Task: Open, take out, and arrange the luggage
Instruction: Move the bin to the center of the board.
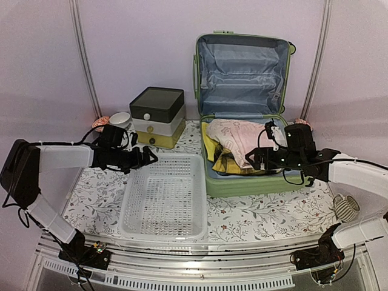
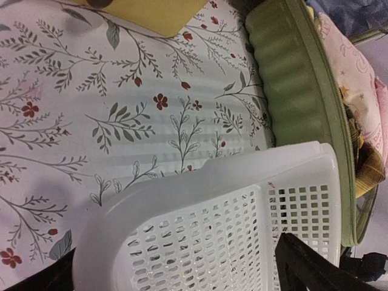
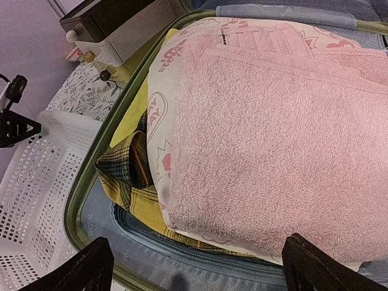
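**Luggage open, clothes not out yet: right arm has the short reach**

L gripper hovers over the far-left corner of the white basket, jaws spread wide, nothing btwn them. Its wrist view looks down on that corner and the flowered table. The basket looks empty. Behind it, near the back wall, sits a small drawer box.

The luggage is right of centre, its left side just beside the basket's right rim; can't tell if they touch. Its lid stands upright at the back and the lower half lies flat on the table. That half is packed: a pink towel on top, a printed cloth under it, and a yellow plaid shirt poking out on the left.

R gripper hangs over the near-right part of the open half, fingers pointing left at the stack, jaws wide and empty.

Opening looks done; taking out comes next. The towel lies right under the R gripper, but off to the right across the basket from the L one, so the R arm is nearer. The luggage's long axis runs left to right. The basket is to its left, so a lifted item would prob. travel leftward.
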Tool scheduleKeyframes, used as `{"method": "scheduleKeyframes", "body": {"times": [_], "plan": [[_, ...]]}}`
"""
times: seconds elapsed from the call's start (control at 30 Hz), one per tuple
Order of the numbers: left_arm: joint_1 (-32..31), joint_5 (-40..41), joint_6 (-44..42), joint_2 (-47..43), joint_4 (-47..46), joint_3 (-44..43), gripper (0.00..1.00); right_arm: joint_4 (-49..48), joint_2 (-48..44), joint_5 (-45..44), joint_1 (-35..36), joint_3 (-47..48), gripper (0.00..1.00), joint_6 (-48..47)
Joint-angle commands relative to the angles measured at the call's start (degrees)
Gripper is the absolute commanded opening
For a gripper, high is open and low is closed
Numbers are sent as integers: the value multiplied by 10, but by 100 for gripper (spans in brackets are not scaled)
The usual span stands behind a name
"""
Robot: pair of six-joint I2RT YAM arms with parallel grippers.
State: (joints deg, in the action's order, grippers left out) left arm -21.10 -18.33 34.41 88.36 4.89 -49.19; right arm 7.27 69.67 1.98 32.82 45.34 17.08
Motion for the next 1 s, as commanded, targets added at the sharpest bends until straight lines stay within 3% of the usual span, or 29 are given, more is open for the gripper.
{"method": "scheduleKeyframes", "body": {"times": [0.0, 0.2, 0.53, 0.97], "plan": [[0, 29, -38, -28, 38, -41, 98, 15, -19, -2, -3, -5, 99, -2], [0, 51, -45, -112, 116, -20, 98, 13, -28, 5, -3, -14, 99, -4], [-3, -6, -10, -261, 195, 59, 98, 11, -52, 32, -3, -28, 99, -1], [-33, -35, 25, -284, 187, 117, 88, 30, -61, 32, -3, -28, 99, -5]]}}
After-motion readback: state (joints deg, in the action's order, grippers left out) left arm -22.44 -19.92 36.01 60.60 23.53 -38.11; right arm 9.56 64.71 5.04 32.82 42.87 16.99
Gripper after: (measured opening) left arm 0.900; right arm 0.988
